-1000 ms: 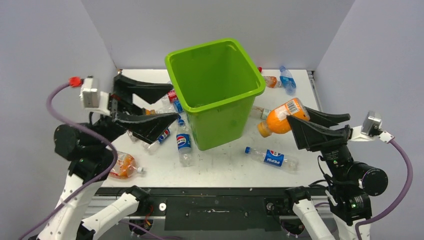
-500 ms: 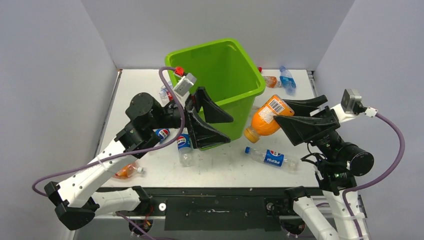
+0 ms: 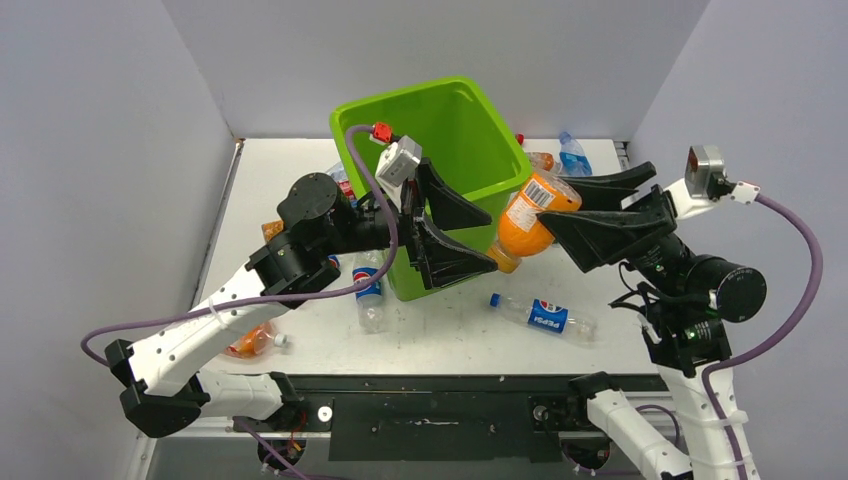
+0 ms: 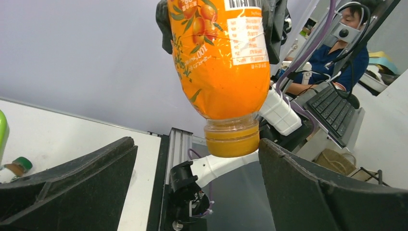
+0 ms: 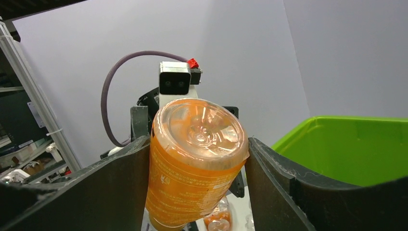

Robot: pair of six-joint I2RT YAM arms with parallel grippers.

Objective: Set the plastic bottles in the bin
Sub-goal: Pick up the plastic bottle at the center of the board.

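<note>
Right gripper (image 3: 555, 200) is clamped on the orange bottle (image 3: 525, 218), one finger on each side of the body. In the right wrist view the orange bottle (image 5: 195, 154) shows its base to the camera, wedged in the right gripper (image 5: 197, 143). It is held off the table (image 3: 290, 165), tilted, cap down toward the left arm and base up. It hangs at the bin's near right corner, about rim height, and looks outside the opening.

Left gripper (image 3: 490, 240) has its fingers wide apart and holds nothing. It sits in front of the bin's near wall, pointing at the bottle. In the left wrist view the orange bottle (image 4: 221, 62) hangs cap-down between the spread fingers of the left gripper (image 4: 192, 144). The cap is close to one finger; contact cannot be told.

Bin (image 3: 400, 92) is lime green and stands upright mid-table. The right wrist view shows the bin (image 5: 337, 122) beside the bottle. Its visible inner walls are plain green. The bottom is hidden behind the right gripper, so its contents cannot be told.

Bottles lying on the table outside the bin:
- Pepsi bottle (image 3: 540, 315), near right.
- Second Pepsi bottle (image 3: 368, 295), just beside the bin's near wall, under the left arm.
- Orange-tinted bottle (image 3: 250, 343), at the near left edge.
- Blue-labelled bottle (image 3: 572, 157) and small orange bottle (image 3: 541, 160), far right behind the bin.
</note>
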